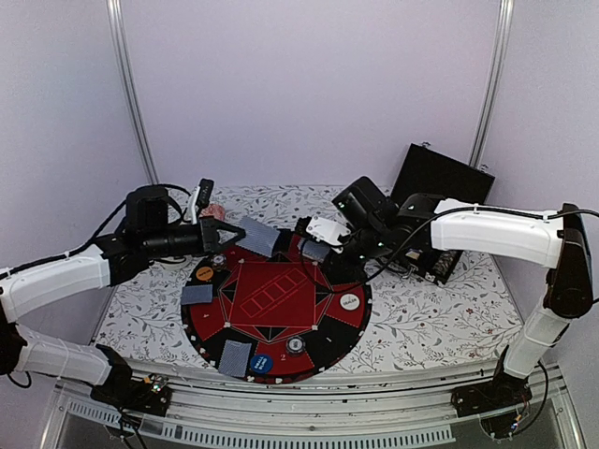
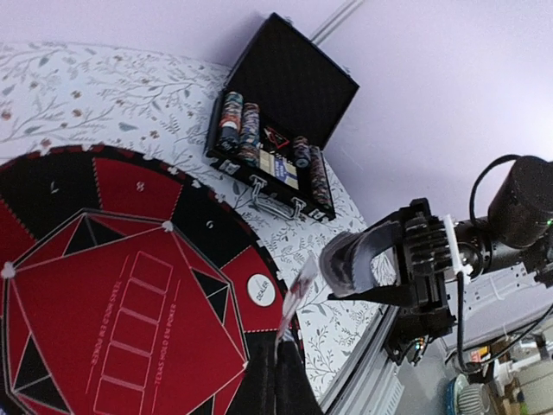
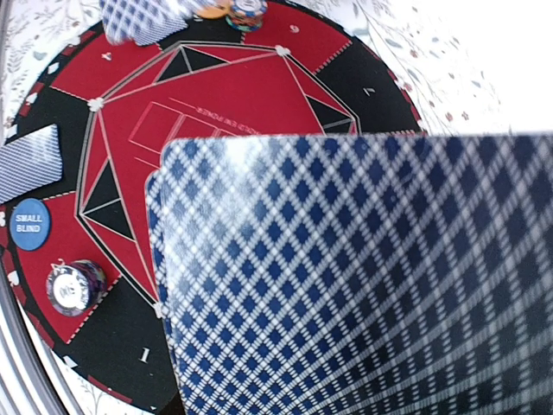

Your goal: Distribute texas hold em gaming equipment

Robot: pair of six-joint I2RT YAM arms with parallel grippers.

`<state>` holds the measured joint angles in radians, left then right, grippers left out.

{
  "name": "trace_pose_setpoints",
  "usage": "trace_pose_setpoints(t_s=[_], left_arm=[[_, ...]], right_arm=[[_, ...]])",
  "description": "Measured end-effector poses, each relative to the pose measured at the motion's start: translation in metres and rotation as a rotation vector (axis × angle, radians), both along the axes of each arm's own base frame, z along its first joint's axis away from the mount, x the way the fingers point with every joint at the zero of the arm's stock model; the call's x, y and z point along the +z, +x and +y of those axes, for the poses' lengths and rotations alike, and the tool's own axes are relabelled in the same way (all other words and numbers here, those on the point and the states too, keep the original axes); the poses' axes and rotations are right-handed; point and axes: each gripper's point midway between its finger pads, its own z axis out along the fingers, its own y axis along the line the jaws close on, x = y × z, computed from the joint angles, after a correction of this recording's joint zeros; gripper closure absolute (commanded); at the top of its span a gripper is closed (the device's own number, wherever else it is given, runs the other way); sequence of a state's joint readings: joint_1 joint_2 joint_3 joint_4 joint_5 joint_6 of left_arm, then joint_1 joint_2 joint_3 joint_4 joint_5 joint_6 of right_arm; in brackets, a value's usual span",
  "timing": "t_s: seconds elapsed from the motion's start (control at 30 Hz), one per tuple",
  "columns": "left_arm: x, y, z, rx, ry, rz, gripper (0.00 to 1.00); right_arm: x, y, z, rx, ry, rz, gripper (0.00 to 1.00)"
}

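A round red-and-black poker mat [image 1: 271, 297] lies mid-table. My left gripper [image 1: 232, 234] is shut on one grey-blue playing card [image 1: 259, 237] above the mat's far left; its wrist view shows that card [image 2: 300, 290] edge-on. My right gripper [image 1: 323, 241] is shut on the deck [image 1: 315, 249], whose diamond-patterned back [image 3: 363, 277] fills the right wrist view and hides the fingers. Dealt cards [image 1: 197, 294] [image 1: 235, 357] lie on the mat's left and near edges. An orange disc [image 1: 204, 274], a white dealer disc [image 1: 349, 301], a blue small-blind disc [image 1: 261, 364] and chip stacks [image 1: 295, 345] [image 1: 217, 261] sit round the mat.
An open black case [image 1: 440, 201] holding rows of striped chips [image 2: 272, 151] stands at the back right, behind my right arm. A pink bowl [image 1: 213, 212] sits behind my left gripper. The flowered tablecloth [image 1: 440, 309] surrounds the mat.
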<state>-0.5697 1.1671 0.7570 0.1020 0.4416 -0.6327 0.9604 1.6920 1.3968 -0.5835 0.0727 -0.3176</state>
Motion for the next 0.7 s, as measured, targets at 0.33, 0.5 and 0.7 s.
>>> trace_pose_setpoints(t_s=[0.33,0.5,0.7], left_arm=[[-0.081,0.029,0.121,0.375,0.036,0.288,1.00],[-0.130,0.017,0.164,0.486,0.040,0.437,1.00],[-0.159,0.014,0.187,0.542,0.041,0.532,1.00]], right_arm=[[-0.002,0.003,-0.004,-0.014,-0.001,0.005,0.61],[-0.008,0.001,-0.006,-0.013,-0.011,0.015,0.61],[-0.010,0.001,-0.006,-0.011,-0.014,0.018,0.61]])
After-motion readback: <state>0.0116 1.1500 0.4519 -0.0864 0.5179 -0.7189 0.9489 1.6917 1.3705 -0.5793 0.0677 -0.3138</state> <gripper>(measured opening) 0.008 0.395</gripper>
